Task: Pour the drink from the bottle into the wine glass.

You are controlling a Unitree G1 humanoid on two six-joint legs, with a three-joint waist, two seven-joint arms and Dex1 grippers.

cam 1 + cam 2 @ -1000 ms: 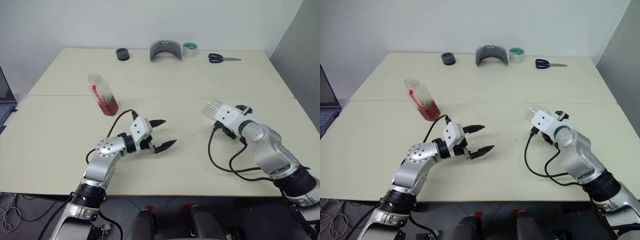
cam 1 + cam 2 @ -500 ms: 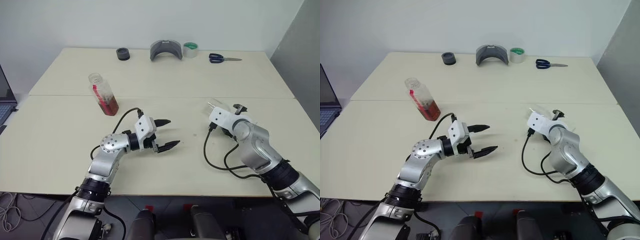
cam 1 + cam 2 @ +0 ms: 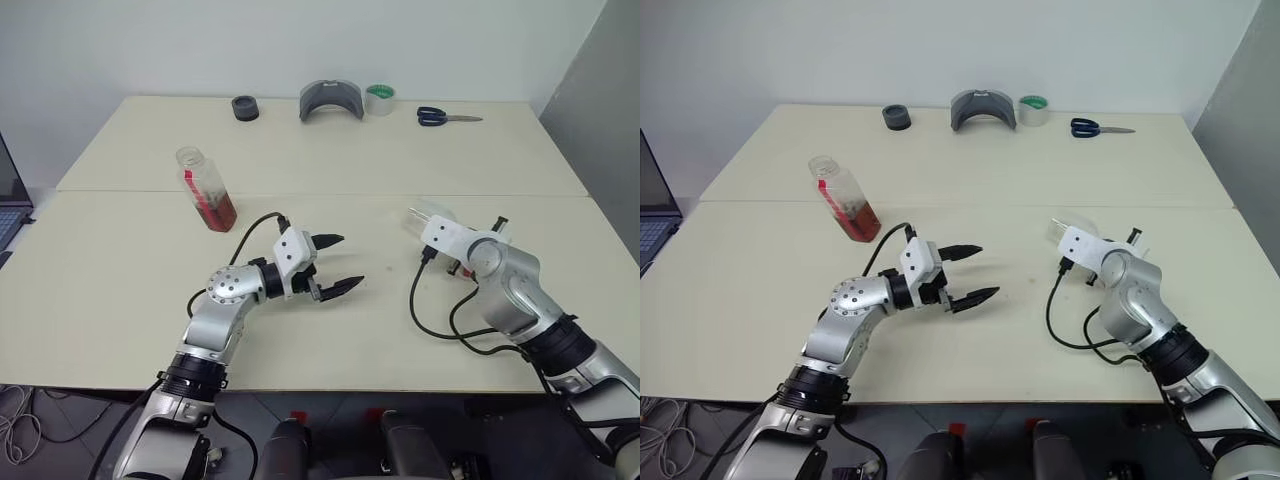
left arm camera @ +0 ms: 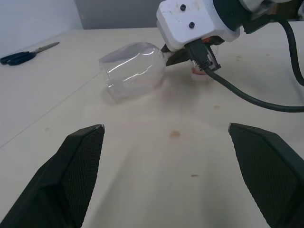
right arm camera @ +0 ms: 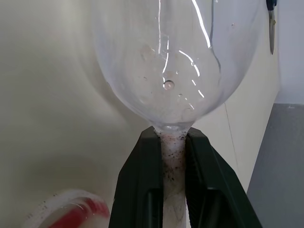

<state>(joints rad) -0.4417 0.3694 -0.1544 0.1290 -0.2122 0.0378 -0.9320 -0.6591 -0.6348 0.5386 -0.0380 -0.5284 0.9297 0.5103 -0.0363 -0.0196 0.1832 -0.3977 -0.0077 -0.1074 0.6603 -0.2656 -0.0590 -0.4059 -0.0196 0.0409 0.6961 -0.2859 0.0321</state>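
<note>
Two black fingers (image 5: 142,180) of the right gripper (image 5: 172,178) are clamped on the thin stem of the one wine glass (image 4: 135,69), just below its bowl. That glass lies on its side on the table (image 3: 330,160), its long axis running mostly to the robot's left and a little away from it, with the open mouth pointing that way and the stem back into the claw. The bowl looks empty apart from a few droplets. Just beside the claw, on the tabletop, sits one small red-and-white cap (image 5: 71,211). The right arm reaches forward with the forearm bent inward and the wrist tipped down toward the table.

One other claw, the left gripper (image 3: 335,265), hangs low over the middle of the table with its fingers spread wide and nothing between them; it points level, across toward the glass, well apart from it. Its elbow is bent, forearm angled inward.

One bottle (image 3: 205,187) stands uncapped further back on the left, leaning slightly, neck up, with the drink (image 3: 217,212) reddish in its lower part and a red strip down its side.

Along the far edge sit a black ring (image 3: 245,108), a grey curved piece (image 3: 331,100), a roll of tape (image 3: 380,99) and one pair of scissors (image 3: 446,117).
</note>
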